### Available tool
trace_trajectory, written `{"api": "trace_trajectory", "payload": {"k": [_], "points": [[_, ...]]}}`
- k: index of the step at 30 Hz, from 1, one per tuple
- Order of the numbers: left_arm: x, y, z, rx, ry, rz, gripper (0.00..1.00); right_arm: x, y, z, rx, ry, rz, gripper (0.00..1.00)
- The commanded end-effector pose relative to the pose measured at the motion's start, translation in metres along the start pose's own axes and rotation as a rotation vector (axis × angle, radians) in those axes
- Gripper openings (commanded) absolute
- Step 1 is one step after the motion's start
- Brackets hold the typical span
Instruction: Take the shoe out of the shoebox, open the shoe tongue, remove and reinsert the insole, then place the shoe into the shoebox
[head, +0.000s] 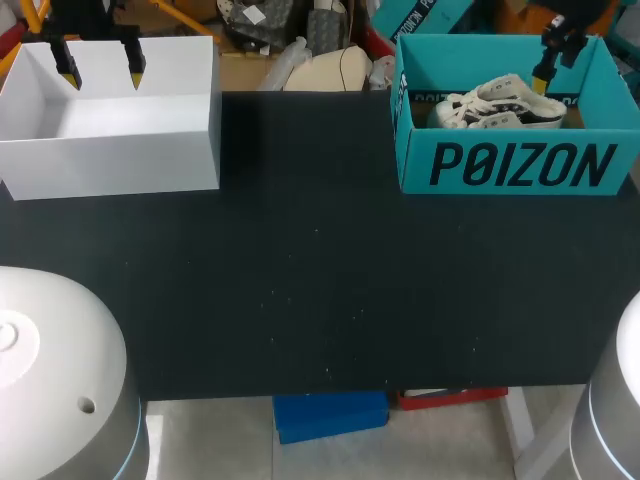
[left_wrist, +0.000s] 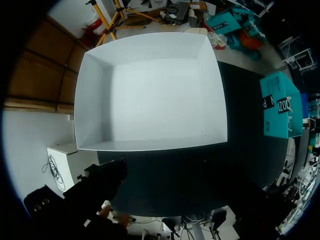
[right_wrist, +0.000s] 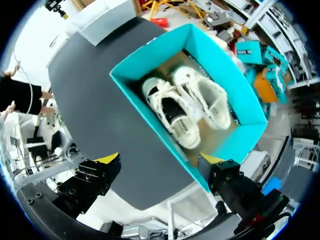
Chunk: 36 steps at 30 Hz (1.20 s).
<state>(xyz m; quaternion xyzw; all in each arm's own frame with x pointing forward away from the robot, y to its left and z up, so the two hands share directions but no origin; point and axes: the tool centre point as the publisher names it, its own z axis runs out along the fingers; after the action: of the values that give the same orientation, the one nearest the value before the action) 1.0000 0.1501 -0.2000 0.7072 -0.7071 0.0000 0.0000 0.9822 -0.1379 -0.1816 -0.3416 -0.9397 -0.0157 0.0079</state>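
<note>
Seen from above, the open teal cardboard shoebox (head: 515, 165) stands at the far right corner of the black tabletop (head: 320, 290). A pair of white lace-up sneakers with dark side stripes (head: 500, 105) lies inside it. My right pincer (head: 545, 66) hangs over the shoebox's far wall, above the sneakers, and only one of its yellow tips shows from here. Well apart from the shoebox, at the opposite far corner, stands an open white rectangular box (head: 110, 160). My left pincer (head: 101, 72) hangs over that box with its two yellow tips spread wide and nothing between them. In the left wrist view the white box (left_wrist: 95, 100) lies ahead of my left pincer with its opening turned toward the camera. The shoebox (left_wrist: 280, 105) shows well off to one side across the dark tabletop. Only the dark bodies of my fingers show here, and I cannot make out their tips. In the right wrist view I look straight down into the shoebox (right_wrist: 227, 75). The two sneakers (right_wrist: 185, 107) lie side by side on its floor, laces up. My right pincer (right_wrist: 160, 159) is spread wide and holds nothing, its yellow tips above and on either side of the shoebox's near wall. The white box (right_wrist: 107, 20) sits beyond the shoebox, across the tabletop (right_wrist: 85, 100).
</note>
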Motion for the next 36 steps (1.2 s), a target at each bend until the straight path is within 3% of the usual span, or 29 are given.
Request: {"api": "trace_trajectory", "payload": {"k": [1, 10, 11, 12, 14, 15, 17, 22, 25, 28, 31, 35, 36], "points": [[0.000, 0.000, 0.000, 0.000, 0.000, 0.000, 1.00, 0.000, -0.003, 0.000, -0.009, -0.002, -0.104, 1.00], [0.000, 0.000, 0.000, 0.000, 0.000, 0.000, 1.00, -0.015, 0.021, 0.009, 0.021, -0.046, -0.337, 0.99], [0.000, 0.000, 0.000, 0.000, 0.000, 0.000, 1.00, -0.016, 0.023, 0.010, 0.025, -0.051, -0.354, 0.89], [0.000, 0.000, 0.000, 0.000, 0.000, 0.000, 1.00, -0.017, 0.027, 0.012, 0.024, -0.053, -0.365, 0.71], [0.000, 0.000, 0.000, 0.000, 0.000, 0.000, 1.00, -0.018, 0.033, 0.016, 0.031, -0.059, -0.393, 0.64], [0.000, 0.000, 0.000, 0.000, 0.000, 0.000, 1.00, -0.019, 0.036, 0.018, 0.034, -0.060, -0.399, 0.67], [0.000, 0.000, 0.000, 0.000, 0.000, 0.000, 1.00, -0.021, 0.042, 0.022, 0.029, -0.062, -0.403, 0.56], [0.000, 0.000, 0.000, 0.000, 0.000, 0.000, 1.00, -0.028, 0.057, 0.037, 0.002, -0.073, -0.447, 0.65], [0.000, 0.000, 0.000, 0.000, 0.000, 0.000, 1.00, -0.032, 0.064, 0.047, -0.001, -0.058, -0.480, 0.58], [0.000, 0.000, 0.000, 0.000, 0.000, 0.000, 1.00, -0.037, 0.072, 0.058, -0.002, -0.049, -0.518, 0.61], [0.000, 0.000, 0.000, 0.000, 0.000, 0.000, 1.00, -0.041, 0.078, 0.069, -0.001, -0.043, -0.558, 0.50], [0.000, 0.000, 0.000, 0.000, 0.000, 0.000, 1.00, -0.046, 0.082, 0.085, -0.032, -0.029, -0.605, 0.62], [0.000, 0.000, 0.000, 0.000, 0.000, 0.000, 1.00, -0.046, 0.082, 0.089, -0.029, -0.028, -0.614, 0.58]]}}
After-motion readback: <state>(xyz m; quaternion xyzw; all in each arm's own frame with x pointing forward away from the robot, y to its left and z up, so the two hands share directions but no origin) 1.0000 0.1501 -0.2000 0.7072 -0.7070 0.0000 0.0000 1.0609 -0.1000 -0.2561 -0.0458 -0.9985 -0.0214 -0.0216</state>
